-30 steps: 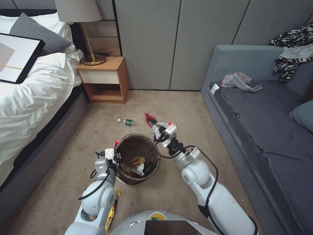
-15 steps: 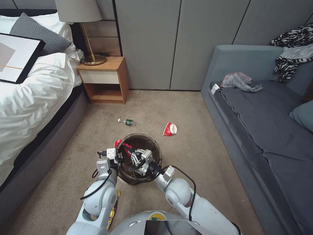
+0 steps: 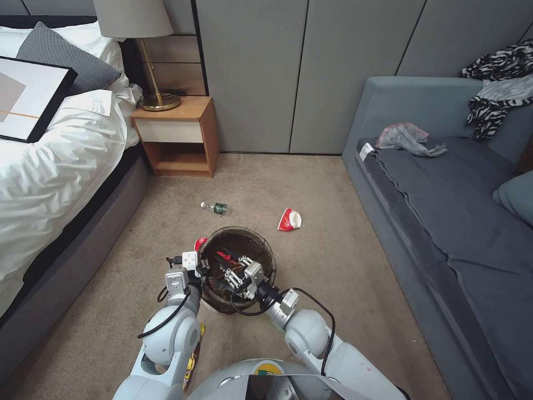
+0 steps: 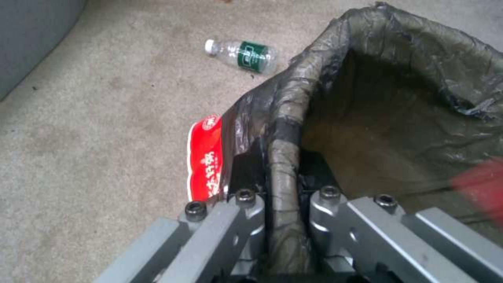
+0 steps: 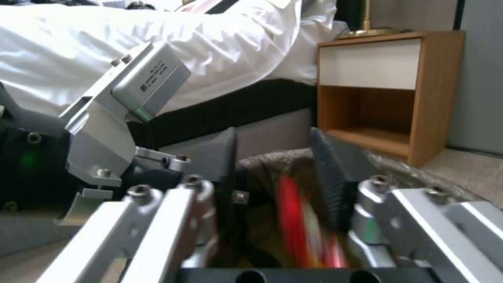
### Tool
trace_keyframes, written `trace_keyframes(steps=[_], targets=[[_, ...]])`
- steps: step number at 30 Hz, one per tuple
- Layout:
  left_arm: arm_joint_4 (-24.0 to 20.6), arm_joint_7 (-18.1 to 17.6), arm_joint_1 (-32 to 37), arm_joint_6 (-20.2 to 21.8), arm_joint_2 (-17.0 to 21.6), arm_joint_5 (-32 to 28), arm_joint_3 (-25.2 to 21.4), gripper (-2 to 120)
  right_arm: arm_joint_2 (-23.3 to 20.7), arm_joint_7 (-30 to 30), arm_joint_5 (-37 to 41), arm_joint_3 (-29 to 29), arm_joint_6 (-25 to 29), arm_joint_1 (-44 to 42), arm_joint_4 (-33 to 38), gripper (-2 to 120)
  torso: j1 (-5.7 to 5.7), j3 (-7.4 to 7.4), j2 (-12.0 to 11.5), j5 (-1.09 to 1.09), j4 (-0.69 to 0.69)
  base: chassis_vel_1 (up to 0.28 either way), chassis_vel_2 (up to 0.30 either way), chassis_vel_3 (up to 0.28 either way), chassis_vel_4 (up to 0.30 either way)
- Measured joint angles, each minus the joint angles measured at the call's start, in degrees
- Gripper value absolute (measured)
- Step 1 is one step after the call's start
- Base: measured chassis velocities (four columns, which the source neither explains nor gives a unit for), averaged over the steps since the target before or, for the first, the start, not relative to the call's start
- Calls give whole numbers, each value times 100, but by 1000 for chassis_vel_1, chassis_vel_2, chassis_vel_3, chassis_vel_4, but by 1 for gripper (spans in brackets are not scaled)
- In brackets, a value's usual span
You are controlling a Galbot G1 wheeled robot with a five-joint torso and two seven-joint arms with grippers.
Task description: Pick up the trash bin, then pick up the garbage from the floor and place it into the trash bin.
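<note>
You are looking at beige-tan carpet (image 3: 344,222), where a red-and-white crushed cup (image 3: 289,220) is lying and a clear bottle (image 3: 215,208) is showing a green label and white cap. The trash bin (image 3: 265,253) is wearing a dark brown liner, and a red wrapper (image 3: 226,256) with white lettering is showing against it. A yellow wrapper (image 3: 192,358) is peeking out by your white left arm. Your silver-grey right gripper (image 5: 272,173) is showing black pads around a red blur. Zebra-striped black-and-white cloth (image 3: 497,83) is draping a grey-blue sofa (image 3: 444,211); white bedding (image 3: 50,161) is meeting a honey-brown nightstand (image 3: 177,133).
</note>
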Motion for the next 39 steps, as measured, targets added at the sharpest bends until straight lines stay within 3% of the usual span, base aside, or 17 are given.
trace_keyframes(steps=[9, 11, 12, 14, 17, 23, 24, 27, 28, 29, 31, 39], targets=[[-29, 0, -6, 2, 20, -17, -55, 5, -108, -1, -13, 53, 25, 51, 92, 75, 0, 0, 0, 0, 1, 0, 0, 0, 0], [-29, 0, -5, 2, 20, -17, -58, 5, -129, -1, -8, 60, 24, 56, 108, 77, 0, 0, 0, 0, 1, 0, 0, 0, 0], [-29, 0, -5, 2, 20, -17, -59, 5, -142, -1, -4, 65, 23, 59, 122, 85, 0, 0, 0, 0, 1, 0, 0, 0, 0], [-29, 0, -4, 2, 20, -17, -59, 5, -148, -1, -2, 67, 23, 59, 130, 85, 0, 0, 0, 0, 1, 0, 0, 0, 0], [-33, 0, -5, 2, 14, -17, -59, 5, -156, -1, 4, 78, 22, 58, 204, 99, 0, 0, 0, 0, 0, 0, 0, 0, 0], [-36, 0, -4, 3, 23, -18, -89, 5, -167, 13, -131, 248, 64, 13, 518, 100, 0, 0, 0, 1, 1, 0, 0, 0, 0], [-37, 0, -7, 3, 27, -22, -117, 5, -157, 85, -256, 477, 128, -91, 844, 100, 0, 0, 0, 0, 1, 0, 0, 0, 0], [-32, 3, -11, -5, 41, -28, -191, 5, -16, 1029, -576, 1167, -97, -629, 1752, 100, 0, 0, 0, 0, 0, 0, 0, 0, 0], [-32, 3, -11, -5, 41, -28, -191, 5, -16, 1029, -576, 1167, -97, -629, 1752, 100, 0, 0, 0, 0, 0, 0, 0, 0, 0], [-21, 5, -20, -11, 43, -28, -219, 5, 79, 1389, -601, 1532, -236, -914, 1942, 100, -1, 0, 0, 0, 0, 0, 0, 0, 0], [9, 9, -41, -25, 45, -29, -234, 5, 278, 1720, -661, 2176, -25, -1375, 1791, 100, 0, 0, 1, 0, -2, 0, 0, 0, 0], [42, 11, -45, -37, 37, -27, -208, 5, 702, 1691, -1169, 3017, 1231, -1749, 528, 100, 0, 0, 0, 2, 0, 0, 0, 0, 0]])
